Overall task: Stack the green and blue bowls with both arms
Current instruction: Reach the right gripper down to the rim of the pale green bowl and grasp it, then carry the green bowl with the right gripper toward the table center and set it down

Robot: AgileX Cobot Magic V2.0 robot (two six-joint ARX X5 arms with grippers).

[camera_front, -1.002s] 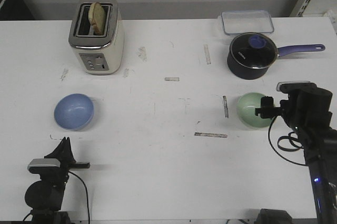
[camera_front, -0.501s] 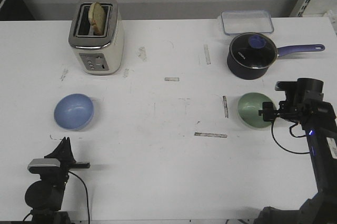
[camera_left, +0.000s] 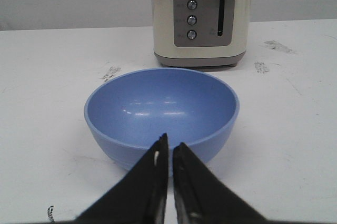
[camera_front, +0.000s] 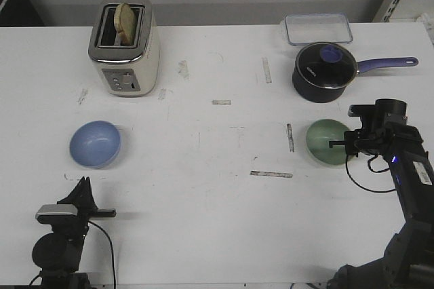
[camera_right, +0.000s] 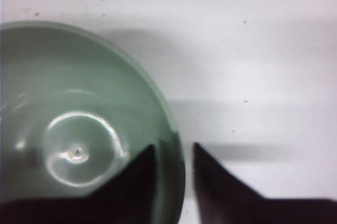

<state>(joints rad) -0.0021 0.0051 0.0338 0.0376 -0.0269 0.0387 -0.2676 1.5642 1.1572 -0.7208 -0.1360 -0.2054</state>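
Black left pincer gripper (camera_left: 169, 153) sits low with fingers nearly pinched together; black right pincer gripper (camera_right: 172, 153) is reached forward, fingers slightly parted.

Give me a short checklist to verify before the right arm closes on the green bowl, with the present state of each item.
1. Right gripper straddles the rim of the green bowl, one finger inside and one outside: ok.
2. Right fingers open enough to take the rim: ok, a gap shows on both sides of it.
3. Fingers low enough for a firm hold on the rim: cannot tell.
4. Green bowl upright and empty: ok.
5. Saucepan apart from the green bowl: ok.
6. Blue bowl upright, empty and free to receive, with the left gripper shut in front of it, not holding it: ok.
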